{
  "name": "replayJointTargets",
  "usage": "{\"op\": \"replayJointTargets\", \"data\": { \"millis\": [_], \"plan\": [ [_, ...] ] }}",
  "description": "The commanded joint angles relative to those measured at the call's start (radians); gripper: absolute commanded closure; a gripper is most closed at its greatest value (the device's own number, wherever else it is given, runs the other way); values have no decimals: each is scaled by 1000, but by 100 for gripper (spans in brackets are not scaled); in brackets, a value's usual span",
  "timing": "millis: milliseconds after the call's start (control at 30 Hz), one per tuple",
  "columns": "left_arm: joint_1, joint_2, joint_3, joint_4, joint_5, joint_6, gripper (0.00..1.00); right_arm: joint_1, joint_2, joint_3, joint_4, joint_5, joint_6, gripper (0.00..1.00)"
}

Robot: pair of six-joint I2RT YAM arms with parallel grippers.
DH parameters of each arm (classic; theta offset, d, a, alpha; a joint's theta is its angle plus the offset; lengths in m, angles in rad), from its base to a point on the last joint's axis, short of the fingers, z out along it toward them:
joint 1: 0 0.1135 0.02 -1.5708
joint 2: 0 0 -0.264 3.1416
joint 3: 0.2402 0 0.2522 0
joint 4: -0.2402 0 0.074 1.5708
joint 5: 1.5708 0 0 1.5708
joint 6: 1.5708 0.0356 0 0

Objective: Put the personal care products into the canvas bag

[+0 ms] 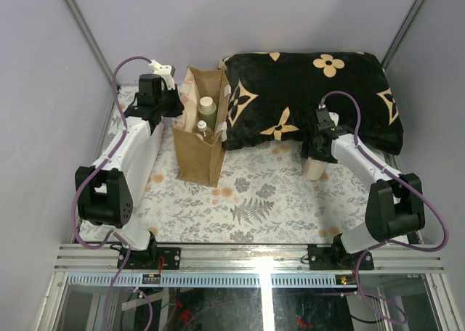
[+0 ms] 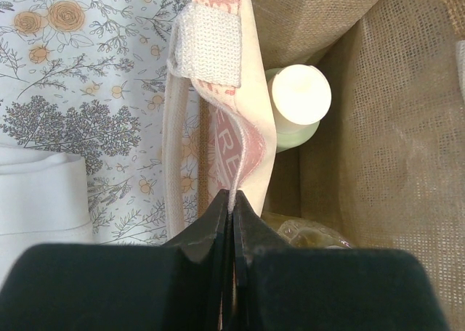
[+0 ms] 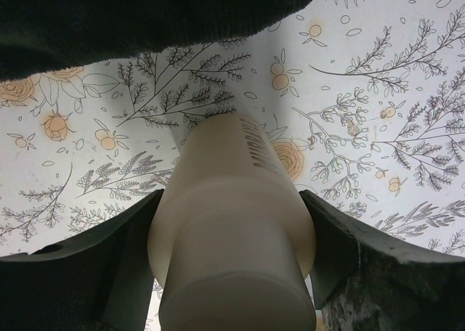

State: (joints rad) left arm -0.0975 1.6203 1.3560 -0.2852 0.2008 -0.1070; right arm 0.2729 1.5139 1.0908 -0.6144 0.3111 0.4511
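My left pincer [image 2: 231, 204] pinches the canvas bag [image 1: 197, 162] open; my right pincer [image 3: 231, 200] clasps the cream bottle [image 3: 234, 273] (upright on the bench [image 3: 407, 91]), next lifting it leftward inside.

In the left wrist view the pale rim of the canvas bag [image 2: 378, 128] covers the 9 o'clock side of the green bottle [image 2: 296, 117], and the left gripper [image 2: 231, 199] hides most of the amber bottle [image 2: 309, 235] at 6 o'clock. The right wrist view cuts the cream-beige bottle [image 3: 232, 222] off at 6 o'clock; its lettering is unreadably blurred.
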Motion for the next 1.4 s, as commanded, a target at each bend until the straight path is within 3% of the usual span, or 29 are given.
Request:
{"op": "replayJointTargets", "data": {
  "millis": [0, 767, 967, 1367],
  "plan": [
    [-10, 8, 9, 47, -8, 10, 100, 3, -6, 51, 6, -8, -15, 69],
    [-10, 0, -2, 47, -9, 22, 100, 3, -70, 56, -18, -21, -43, 76],
    [-10, 5, 1, 48, -5, 26, 100, 3, -94, 110, -46, -27, -81, 82],
    [-10, 12, 6, 55, -6, 25, 100, 5, -170, 280, -37, -59, -134, 84]
  ]
}}
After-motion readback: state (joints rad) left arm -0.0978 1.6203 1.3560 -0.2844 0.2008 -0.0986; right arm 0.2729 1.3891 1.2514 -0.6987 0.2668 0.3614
